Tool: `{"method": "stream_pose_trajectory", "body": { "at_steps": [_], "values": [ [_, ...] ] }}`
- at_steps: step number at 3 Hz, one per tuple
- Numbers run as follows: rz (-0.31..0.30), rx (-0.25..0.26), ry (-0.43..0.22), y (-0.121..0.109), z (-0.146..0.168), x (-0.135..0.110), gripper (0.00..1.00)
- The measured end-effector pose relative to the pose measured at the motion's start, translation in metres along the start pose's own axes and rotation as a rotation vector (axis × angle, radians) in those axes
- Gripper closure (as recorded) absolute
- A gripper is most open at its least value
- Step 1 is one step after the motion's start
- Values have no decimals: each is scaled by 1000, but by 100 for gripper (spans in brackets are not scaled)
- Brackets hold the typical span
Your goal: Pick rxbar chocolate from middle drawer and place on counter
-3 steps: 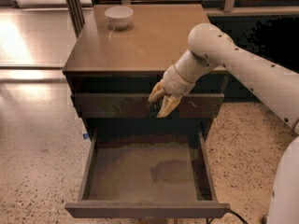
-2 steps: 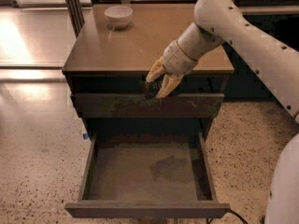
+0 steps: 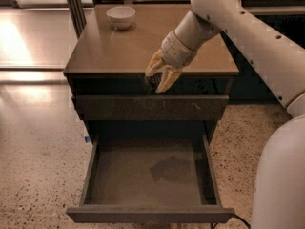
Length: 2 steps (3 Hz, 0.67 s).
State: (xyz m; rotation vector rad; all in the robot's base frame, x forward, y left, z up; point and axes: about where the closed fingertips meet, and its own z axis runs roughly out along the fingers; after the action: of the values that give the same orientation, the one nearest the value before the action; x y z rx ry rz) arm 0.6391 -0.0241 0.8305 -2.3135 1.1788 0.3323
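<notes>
My gripper (image 3: 159,78), with yellow fingers, hangs at the front edge of the counter (image 3: 143,46), just above the closed scuffed drawer front (image 3: 150,107). It is shut on a small dark flat bar, the rxbar chocolate (image 3: 151,83), which shows between and below the fingertips against the dark cabinet face. The middle drawer (image 3: 143,175) is pulled fully out below, and its grey-brown floor holds only a shadow. The white arm reaches in from the upper right.
A white bowl (image 3: 120,16) stands at the back left of the counter. Dark furniture stands behind and to the right of the cabinet. Speckled terrazzo floor (image 3: 38,166) lies on both sides of the open drawer. The robot's white body fills the lower right.
The gripper has risen with the dark bar, from in front of the scuffed drawer front up to the counter's front edge. The drawer and bowl have not moved.
</notes>
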Motion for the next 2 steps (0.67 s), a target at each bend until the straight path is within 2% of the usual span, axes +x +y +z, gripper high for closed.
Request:
{"method": "stream_pose_trajectory", "body": {
  "at_steps": [1,2],
  "values": [
    [-39,-74,78,-45,-17,-8,100],
    [-65,-44,117,-85,-28,-11,100]
  ]
}}
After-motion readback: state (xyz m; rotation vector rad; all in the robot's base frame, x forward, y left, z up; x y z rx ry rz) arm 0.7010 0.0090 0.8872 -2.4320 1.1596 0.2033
